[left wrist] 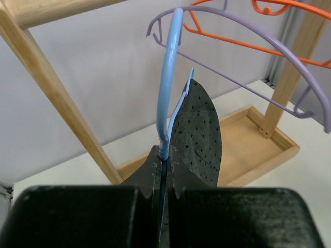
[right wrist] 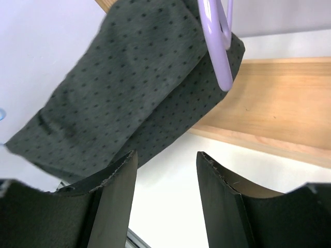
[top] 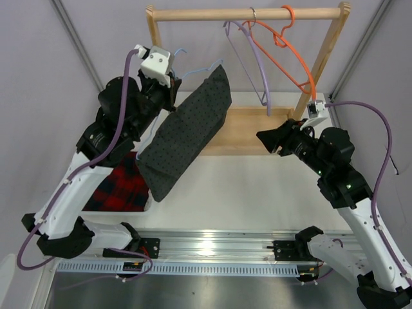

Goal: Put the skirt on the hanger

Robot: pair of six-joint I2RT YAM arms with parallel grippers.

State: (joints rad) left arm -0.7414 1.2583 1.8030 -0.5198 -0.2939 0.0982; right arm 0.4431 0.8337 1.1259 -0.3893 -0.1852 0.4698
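Note:
The dark dotted skirt [top: 190,132] hangs folded over the pale-blue wire hanger [top: 205,67], held up in the air and slanting down to the left. My left gripper [top: 170,87] is shut on the hanger's wire near its hook. In the left wrist view the blue hanger [left wrist: 168,88] rises from between the closed fingers of that gripper [left wrist: 164,155], with the skirt [left wrist: 197,129] just to its right. My right gripper [top: 261,137] is open, to the right of the skirt and apart from it. In the right wrist view the gripper [right wrist: 166,157] holds nothing, and the skirt [right wrist: 129,77] hangs beyond its left finger.
A wooden rack [top: 248,14] stands at the back, with a lilac hanger [top: 254,61] and an orange hanger [top: 283,55] on its rail. Its base tray [top: 251,132] lies under them. The lilac hanger [right wrist: 214,41] hangs close to the skirt. A red plaid garment [top: 122,187] lies at the left.

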